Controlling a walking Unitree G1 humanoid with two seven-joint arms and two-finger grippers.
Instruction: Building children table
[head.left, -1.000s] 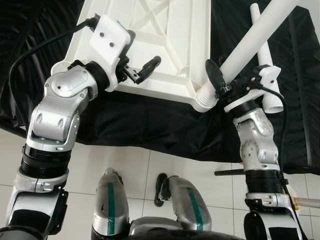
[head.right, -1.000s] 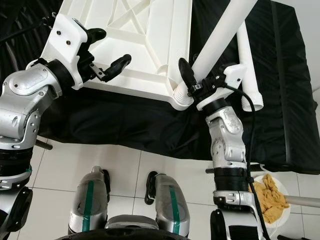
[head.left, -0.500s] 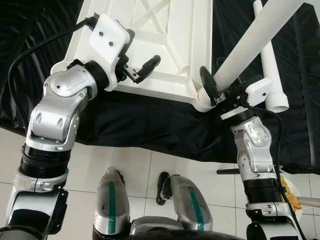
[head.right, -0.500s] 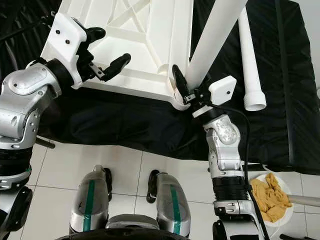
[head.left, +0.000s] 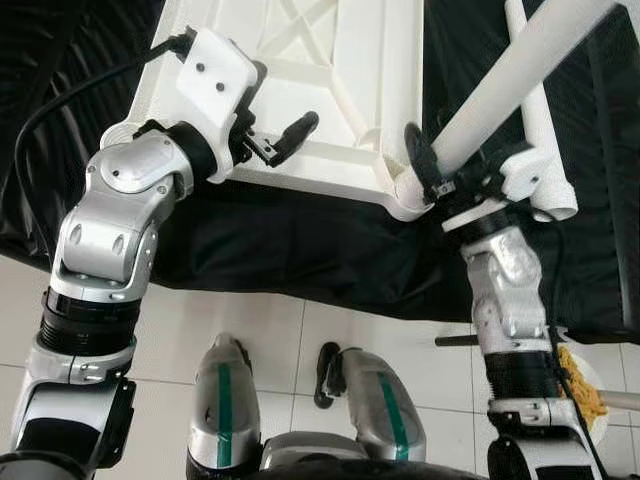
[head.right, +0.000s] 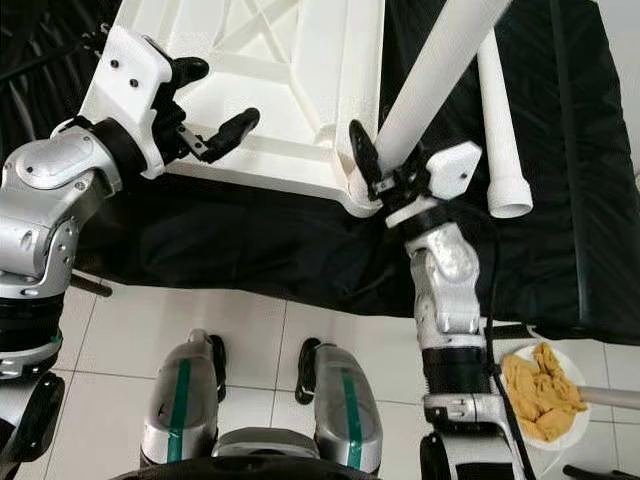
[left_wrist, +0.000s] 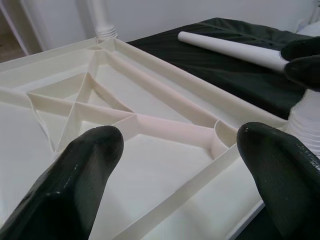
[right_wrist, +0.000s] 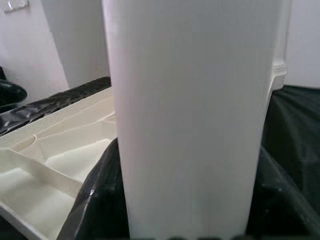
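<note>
Upturned white tabletop (head.left: 330, 90), ribbed underside up, lying on a black cloth (head.left: 290, 245) over a raised table, toward 12 o'clock from the robot's feet. At the tabletop's near right corner, around 1 o'clock, a white table leg (head.left: 520, 75) standing tilted, its lower end at the corner socket (head.left: 410, 195). Right gripper (head.left: 440, 180) pinching that leg just above the socket, black fingers pressed against both its sides in the right wrist view. Left gripper (head.left: 280, 130) at 11 o'clock, hovering over the tabletop's near edge, fingers spread wide and holding nothing. A spare leg (head.right: 500, 130) lying on the cloth near 2 o'clock. A mop with a yellow head on the tiled floor at 4 o'clock.
</note>
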